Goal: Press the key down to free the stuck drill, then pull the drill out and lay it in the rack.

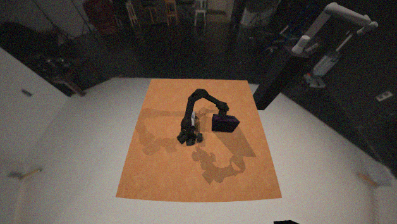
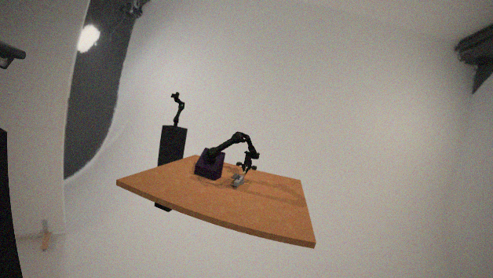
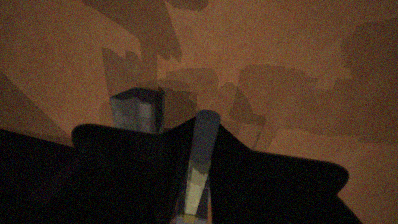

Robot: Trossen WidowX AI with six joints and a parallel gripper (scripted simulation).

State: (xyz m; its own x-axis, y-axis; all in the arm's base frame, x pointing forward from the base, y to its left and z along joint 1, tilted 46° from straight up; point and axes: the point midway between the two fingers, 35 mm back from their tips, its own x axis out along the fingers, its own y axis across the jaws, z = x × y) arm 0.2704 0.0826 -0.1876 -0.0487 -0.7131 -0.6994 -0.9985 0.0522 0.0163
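My gripper (image 2: 245, 173) (image 3: 204, 122) points down over the table beside a small grey fixture (image 2: 238, 181). In the wrist view its dark fingers are shut on a slim bar with a rounded blue-grey end, which looks like the drill (image 3: 200, 156); its lower part is paler. A grey block (image 3: 135, 111) with a dark top stands left of the fingers in the wrist view, partly hidden by them. The top view shows a small white and blue piece (image 1: 193, 118) beside the arm; the fingertips are hidden there. I cannot tell key and rack apart at this size.
The wooden table (image 1: 158, 183) (image 2: 271, 224) carries the arm's dark purple base block (image 1: 224, 123) (image 2: 210, 169), close to the fixture. The arm's shadows fall across the table. A black pillar (image 2: 171, 145) with another small arm stands behind the table.
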